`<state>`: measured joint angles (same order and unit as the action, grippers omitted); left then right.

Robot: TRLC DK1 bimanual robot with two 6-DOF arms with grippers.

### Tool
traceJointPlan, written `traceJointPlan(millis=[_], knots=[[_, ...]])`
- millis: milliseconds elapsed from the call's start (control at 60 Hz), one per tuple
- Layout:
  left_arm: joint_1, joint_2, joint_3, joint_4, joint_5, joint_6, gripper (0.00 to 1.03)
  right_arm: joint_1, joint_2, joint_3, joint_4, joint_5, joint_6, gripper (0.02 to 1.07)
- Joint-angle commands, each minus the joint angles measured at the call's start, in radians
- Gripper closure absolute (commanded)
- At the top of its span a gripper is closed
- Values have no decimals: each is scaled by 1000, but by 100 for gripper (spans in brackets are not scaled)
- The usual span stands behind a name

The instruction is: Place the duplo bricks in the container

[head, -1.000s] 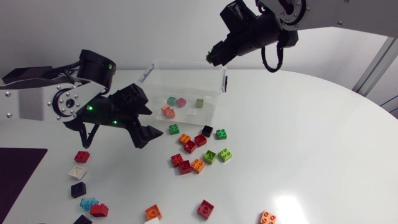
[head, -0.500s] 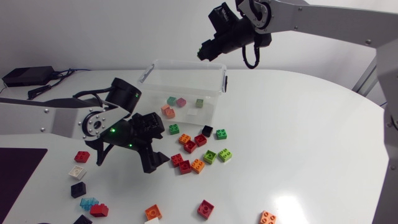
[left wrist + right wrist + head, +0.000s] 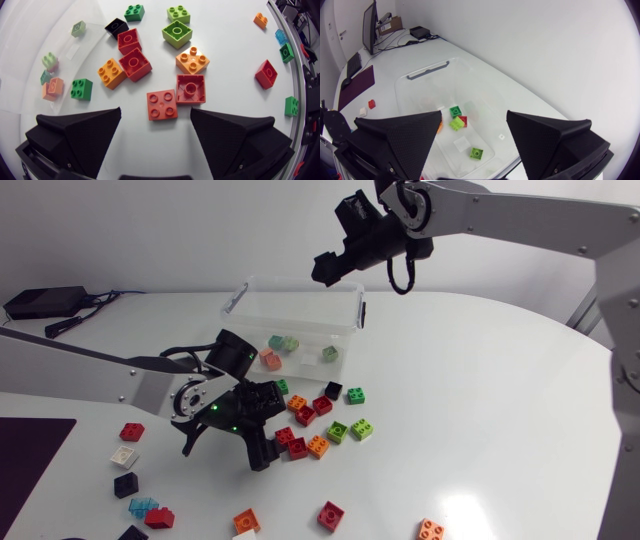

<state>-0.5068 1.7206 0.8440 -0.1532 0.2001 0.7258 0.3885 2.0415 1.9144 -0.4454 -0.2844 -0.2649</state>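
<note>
You are holding the left gripper (image 3: 156,114) wide open over a red-orange duplo brick (image 3: 162,104), gripping nothing. The right gripper (image 3: 474,116) is hanging wide and empty above the container (image 3: 427,70). A few bricks are lying inside; most are waiting on the table (image 3: 480,380).

Bricks (image 3: 338,431) lie on the table (image 3: 480,400) before the container (image 3: 300,281), others inside.
</note>
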Motion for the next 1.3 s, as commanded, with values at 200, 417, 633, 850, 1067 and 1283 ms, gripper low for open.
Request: traceJointPlan(millis=[200,417,633,850,1067,1283], knots=[[-9,106,17,47,-5,-20,18,-14,-323,-414,66,-2,-2,7],[-13,120,38,47,-4,-25,57,-25,-503,-687,66,5,-20,7],[-12,140,46,46,-2,-26,94,-40,-581,-847,36,70,-43,7],[-4,46,1,11,-2,-11,96,-8,-577,-957,33,102,-43,7],[16,-112,-14,-78,4,-2,96,26,-488,-979,31,137,-31,7],[47,-246,36,-164,16,-3,96,62,-369,-976,31,182,-23,10]])
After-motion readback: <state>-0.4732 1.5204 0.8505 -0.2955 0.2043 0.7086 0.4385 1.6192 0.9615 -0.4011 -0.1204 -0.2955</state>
